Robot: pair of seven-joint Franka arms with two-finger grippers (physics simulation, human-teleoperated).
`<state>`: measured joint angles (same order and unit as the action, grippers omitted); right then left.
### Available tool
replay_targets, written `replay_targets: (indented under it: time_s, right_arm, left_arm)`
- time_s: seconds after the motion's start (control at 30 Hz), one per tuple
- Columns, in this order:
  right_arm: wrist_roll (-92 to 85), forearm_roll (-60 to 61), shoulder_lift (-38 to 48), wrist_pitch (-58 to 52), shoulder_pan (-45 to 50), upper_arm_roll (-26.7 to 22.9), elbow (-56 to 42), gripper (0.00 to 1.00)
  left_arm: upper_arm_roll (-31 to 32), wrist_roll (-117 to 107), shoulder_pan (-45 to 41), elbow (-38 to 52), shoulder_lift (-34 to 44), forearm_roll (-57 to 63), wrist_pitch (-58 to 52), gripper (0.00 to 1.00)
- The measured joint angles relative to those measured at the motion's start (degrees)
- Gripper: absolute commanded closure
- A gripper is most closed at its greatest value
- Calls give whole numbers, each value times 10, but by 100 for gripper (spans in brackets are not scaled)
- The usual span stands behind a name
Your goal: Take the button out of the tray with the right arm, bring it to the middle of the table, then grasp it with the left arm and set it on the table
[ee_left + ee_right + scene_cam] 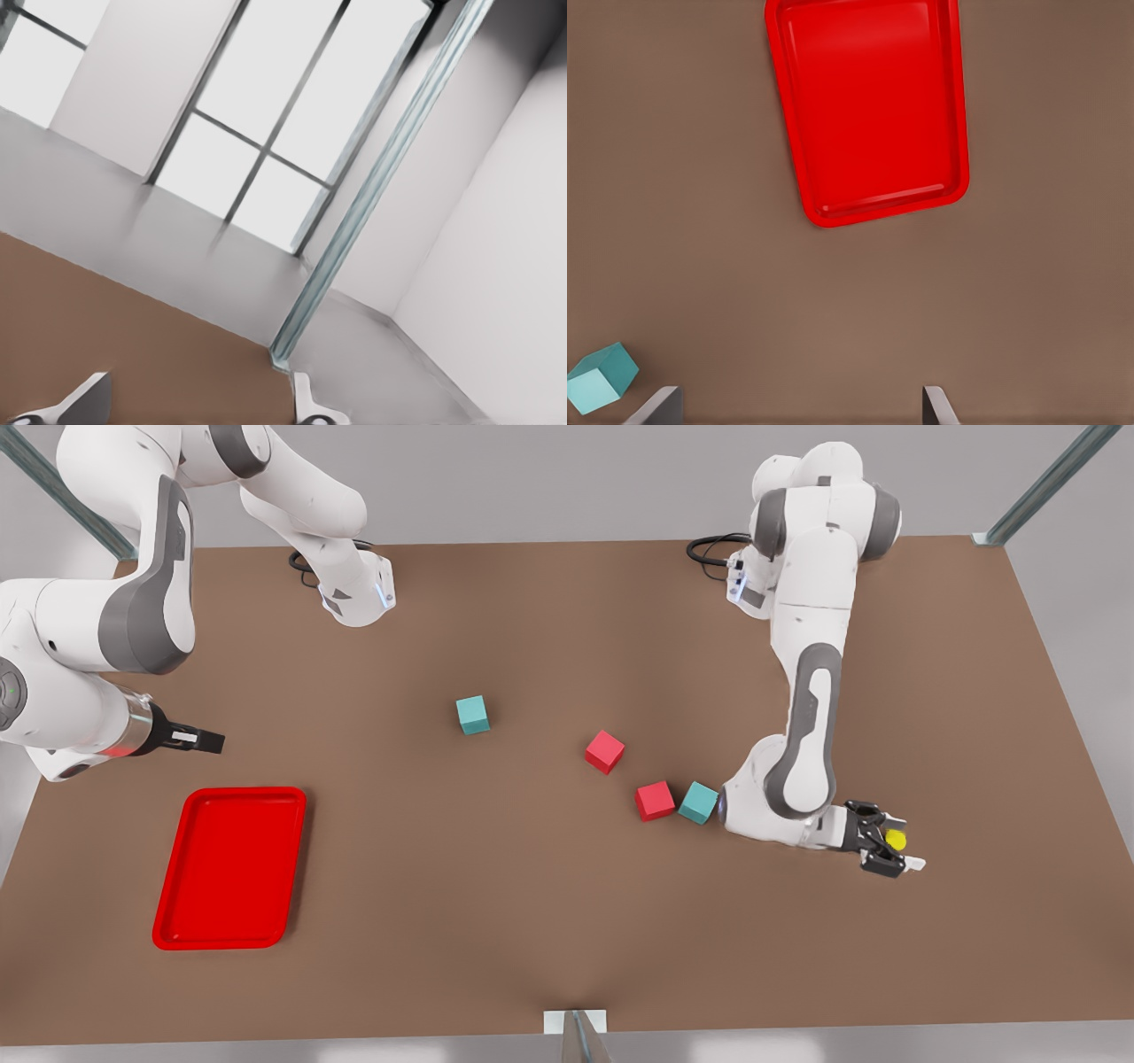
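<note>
Bright red rectangular tray [230, 868] with its low rim lies bare by the right gripper [205, 740], fingers parted. Across the brown table [532, 903], the left gripper [890, 850] is by the small yellow-capped button [896, 839] low over the tabletop, open and empty.

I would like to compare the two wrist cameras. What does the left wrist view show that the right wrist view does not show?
Left wrist view only: a grey metal post at the table corner, with windows behind it.
Right wrist view only: the red tray and a teal cube.
Both: the brown table.
In the front view, the left gripper is at the button on the right, and the open right gripper waits near the tray.
</note>
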<state>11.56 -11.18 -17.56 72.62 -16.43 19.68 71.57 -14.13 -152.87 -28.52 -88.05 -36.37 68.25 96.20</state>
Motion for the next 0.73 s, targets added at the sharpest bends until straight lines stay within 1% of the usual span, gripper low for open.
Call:
replay_targets:
  time_s: [0.03, 0.07, 0.1, 0.13, 0.2, 0.23, 0.27, 0.3, 0.33, 0.37, 0.47, 0.53, 0.63, 0.73]
  right_arm:
    - [0, 0, 0, 0, 0, 0, 0, 0]
    - [0, 0, 0, 0, 0, 0, 0, 0]
    - [0, 0, 0, 0, 0, 0, 0, 0]
    - [0, 0, 0, 0, 0, 0, 0, 0]
    - [0, 0, 0, 0, 0, 0, 0, 0]
    - [0, 0, 0, -1, 0, 0, 0, 0]
    - [0, 0, 0, -1, 1, 0, 0, 0]
    - [0, 0, 0, -2, 1, 0, 0, 0]
    - [0, 0, 0, -2, 1, 0, 0, 0]
    - [0, 0, 0, -2, 1, 0, 0, 0]
    - [0, 0, 0, -3, 1, 0, 0, 0]
    - [0, 0, 0, -3, 14, 1, -1, 0]
    - [0, 0, 0, 0, 58, 3, -4, 0]
    - [1, 2, 0, 9, 66, 4, -6, 0]
  left_arm:
    - [8, 63, 0, 29, 45, -140, -6, 0]
    - [1, 131, 4, 86, 68, -281, -31, 0]
    - [-3, 201, 12, 144, 81, -396, -68, 0]
    - [-4, 272, 15, 194, 87, -484, -108, 0]
    - [-6, 405, 14, 264, 108, -599, -183, 0]
    - [6, 467, 18, 272, 143, -624, -213, 0]
    - [34, 525, 29, 240, 199, -633, -232, 0]
    - [51, 581, 39, 174, 262, -639, -236, 0]
    - [69, 633, 56, 116, 302, -643, -233, 0]
    - [85, 682, 72, 86, 320, -647, -229, 0]
    - [99, 815, 88, 58, 338, -653, -222, 0]
    - [101, 892, 88, 54, 339, -654, -219, 0]
    - [101, 993, 85, 53, 340, -656, -218, 0]
    - [102, 1078, 80, 53, 340, -657, -218, 0]
